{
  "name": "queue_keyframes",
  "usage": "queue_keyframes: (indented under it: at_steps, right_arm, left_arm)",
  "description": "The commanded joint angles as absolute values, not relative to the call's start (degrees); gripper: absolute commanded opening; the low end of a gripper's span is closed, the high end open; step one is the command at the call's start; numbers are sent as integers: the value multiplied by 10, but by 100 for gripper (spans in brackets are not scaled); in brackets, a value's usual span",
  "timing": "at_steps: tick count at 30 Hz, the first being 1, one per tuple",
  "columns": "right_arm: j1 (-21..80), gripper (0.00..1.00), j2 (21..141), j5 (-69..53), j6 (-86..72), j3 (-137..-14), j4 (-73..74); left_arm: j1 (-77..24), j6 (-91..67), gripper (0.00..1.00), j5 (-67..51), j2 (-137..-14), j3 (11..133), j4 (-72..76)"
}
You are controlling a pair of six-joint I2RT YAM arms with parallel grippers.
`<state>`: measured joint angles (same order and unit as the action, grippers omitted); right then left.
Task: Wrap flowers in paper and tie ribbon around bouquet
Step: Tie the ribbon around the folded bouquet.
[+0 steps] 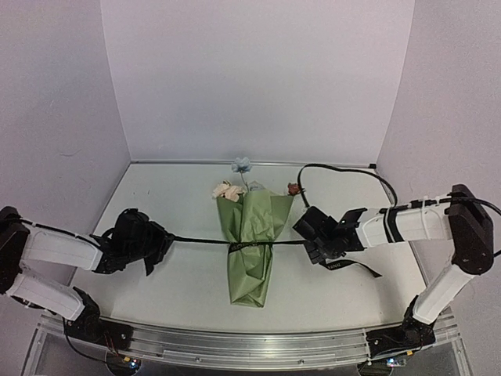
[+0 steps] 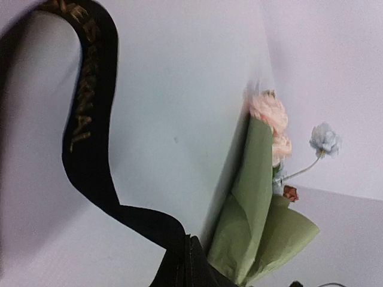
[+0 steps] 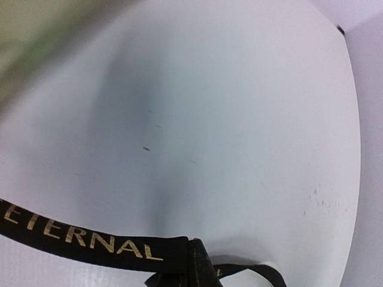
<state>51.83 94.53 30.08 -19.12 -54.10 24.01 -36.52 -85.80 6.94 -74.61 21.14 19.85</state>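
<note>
Bouquet (image 1: 252, 262) lying flat on the table (image 1: 172, 188), ribbon (image 1: 203, 240) stretched taut across its middle, left gripper (image 1: 163, 239) clamped on one end, right gripper (image 1: 309, 237) clamped on the other.

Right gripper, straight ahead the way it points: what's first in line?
Likely the bouquet: the right gripper points along the taut ribbon at its wrapped middle. Height unclear from above.

Links: we see white shells, black joints.
Grippers: left gripper (image 1: 166, 237) and right gripper (image 1: 308, 237), both black.
Cable: black cable (image 1: 344, 167) looping beyond the rail (image 1: 235, 345).
</note>
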Motion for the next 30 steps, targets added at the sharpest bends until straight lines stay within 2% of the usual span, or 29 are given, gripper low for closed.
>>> queue_keyframes:
  at_steps: [1, 6, 11, 23, 30]
  right_arm:
    - [457, 0, 852, 314, -331, -458, 299]
    - [396, 0, 749, 307, -392, -367, 300]
    - [373, 0, 693, 296, -398, -335, 303]
    - [343, 0, 664, 290, -413, -308, 350]
    - [299, 0, 626, 273, -441, -267, 375]
  left_arm:
    - [-239, -768, 0, 43, -649, 155, 68]
    - [-67, -688, 0, -48, -575, 136, 8]
    - [15, -644, 0, -95, -580, 152, -11]
    - [57, -627, 0, -133, -614, 159, 14]
    - [115, -620, 0, -187, -638, 146, 46]
